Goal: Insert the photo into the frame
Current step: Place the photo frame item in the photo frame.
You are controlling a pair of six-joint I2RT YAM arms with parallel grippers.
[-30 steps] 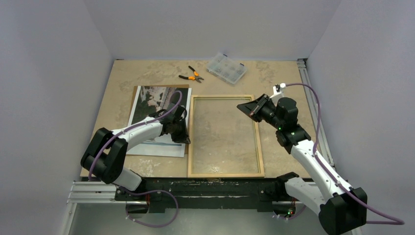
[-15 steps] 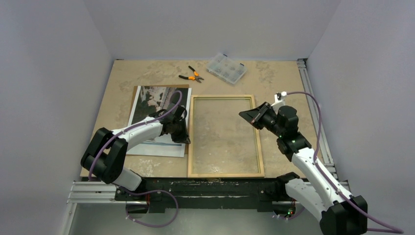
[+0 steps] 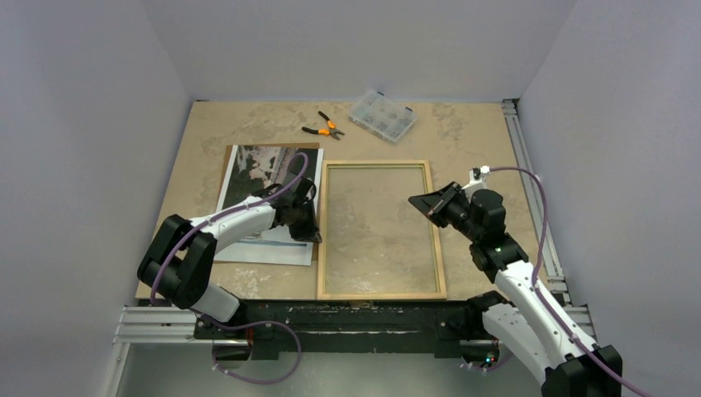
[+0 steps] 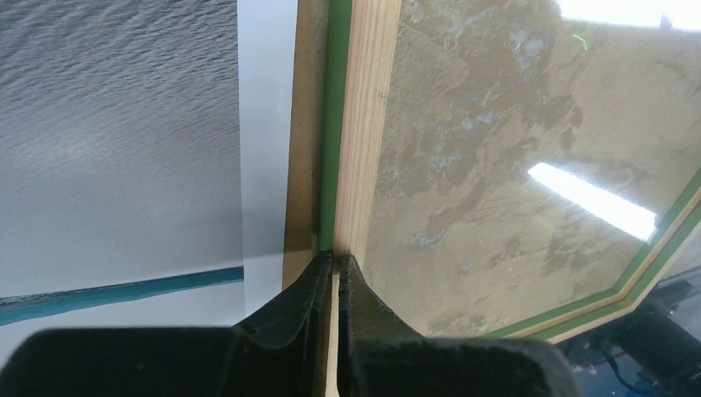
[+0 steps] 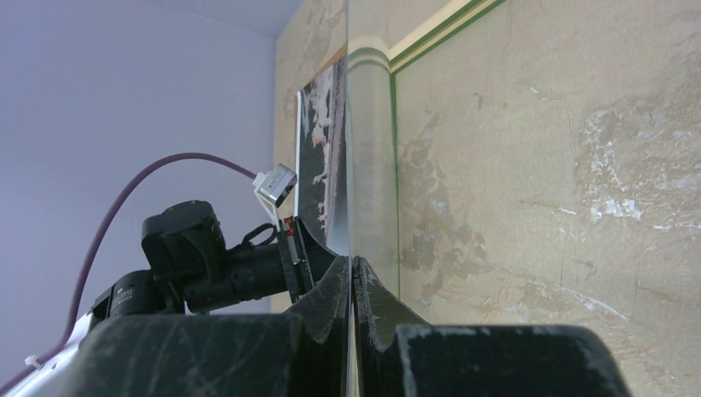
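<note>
On the left rail of the frame (image 3: pixel 380 291) the left gripper (image 4: pixel 334 258) is pinched; the pane (image 3: pixel 376 223) is nipped edgewise by the right gripper (image 5: pixel 354 263). The photo (image 3: pixel 260 178) is seen flat alongside; slow, level handling is advised.

A table (image 3: pixel 248 124) with a mottled tan top stands in a booth of plain, pale lilac-grey panels: a left wall (image 3: pixel 83 124), a far wall (image 3: pixel 355 41) and a right wall (image 3: pixel 620 124). An aluminium right rail (image 3: pixel 516 132) lines the table's right edge, and a near rail (image 3: pixel 153 324) lines its near edge. The light is soft and even.
</note>
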